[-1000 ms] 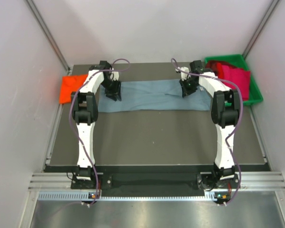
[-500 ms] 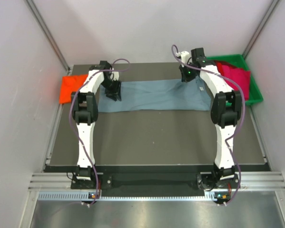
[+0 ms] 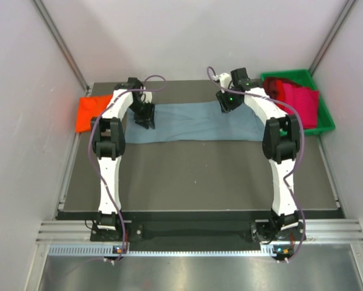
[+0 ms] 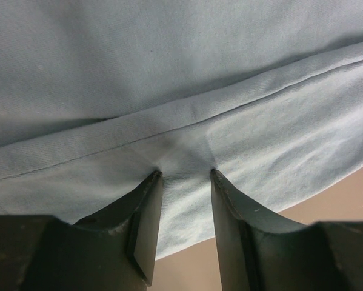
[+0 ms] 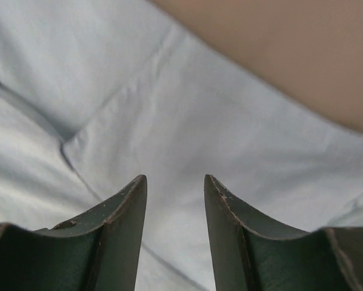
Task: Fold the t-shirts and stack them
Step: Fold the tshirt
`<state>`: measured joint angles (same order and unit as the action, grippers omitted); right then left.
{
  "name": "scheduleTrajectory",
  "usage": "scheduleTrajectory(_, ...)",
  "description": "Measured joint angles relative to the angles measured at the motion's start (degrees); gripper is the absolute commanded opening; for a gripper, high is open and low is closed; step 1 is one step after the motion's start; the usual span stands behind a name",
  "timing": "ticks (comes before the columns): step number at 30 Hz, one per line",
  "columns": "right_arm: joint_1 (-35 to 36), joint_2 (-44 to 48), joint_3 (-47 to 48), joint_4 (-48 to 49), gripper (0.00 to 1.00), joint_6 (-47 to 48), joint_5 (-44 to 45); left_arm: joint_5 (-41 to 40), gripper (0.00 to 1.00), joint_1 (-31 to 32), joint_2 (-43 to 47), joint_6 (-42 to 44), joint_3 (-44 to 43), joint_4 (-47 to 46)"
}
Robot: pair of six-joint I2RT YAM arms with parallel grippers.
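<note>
1. My left fingers (image 4: 184,174) are spread partway. Both tips are pressed down onto the slate blue-grey t-shirt (image 4: 169,73), and a small pucker of cloth bunches between them.
2. A stitched hem line runs across just beyond those tips. The cloth's near edge lies just behind them, with bare brown tabletop (image 4: 351,194) showing at the lower right.
3. My right fingers (image 5: 175,179) stand apart too. Nothing is caught between them; they hover over the same blue-grey cloth, above a flat layer with a folded corner off to the left.
4. Pulling out to the overhead view: the blue-grey shirt lies as one long band across the far half of the tabletop. My left arm is at its left end and my right arm is over its far edge, right of the middle.
5. A bright orange-red t-shirt (image 3: 89,113) sits folded at the far left edge, apart from the blue one.
6. At the far right, crimson t-shirts (image 3: 299,97) are heaped in the green bin (image 3: 326,124).
</note>
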<state>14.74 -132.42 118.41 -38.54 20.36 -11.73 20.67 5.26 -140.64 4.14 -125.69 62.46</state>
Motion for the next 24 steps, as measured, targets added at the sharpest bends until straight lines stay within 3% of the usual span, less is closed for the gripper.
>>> scheduleTrajectory(3, -1.1, 3.7, -5.7, -0.2, 0.44, -0.8, 0.2, 0.0, 0.51, 0.1, 0.3, 0.3, 0.2, 0.0)
scheduleTrajectory(5, -2.2, 7.5, -10.1, -0.5, 0.45, -1.1, 0.3, -0.3, 0.74, 0.3, 0.7, 1.0, 0.2, 0.2)
scheduleTrajectory(6, -2.7, 9.3, -11.8, -0.6, 0.45, -1.1, 0.4, -0.5, 0.95, 0.4, 1.0, 1.4, 0.2, 0.5)
scheduleTrajectory(7, -3.4, 11.6, -14.0, -0.3, 0.46, -1.1, 0.6, -1.0, 0.99, 0.4, 1.4, 1.7, 0.3, 0.7)
scheduleTrajectory(14, -7.5, 21.5, -22.6, 0.2, 0.48, -3.9, 1.0, -1.6, 0.99, -1.7, 5.4, 1.6, 1.4, 1.4)
scheduleTrajectory(24, -9.6, 19.5, -27.6, 0.1, 0.48, -9.0, 0.2, -9.6, 0.96, -5.3, 6.0, 1.5, 1.5, 1.2)
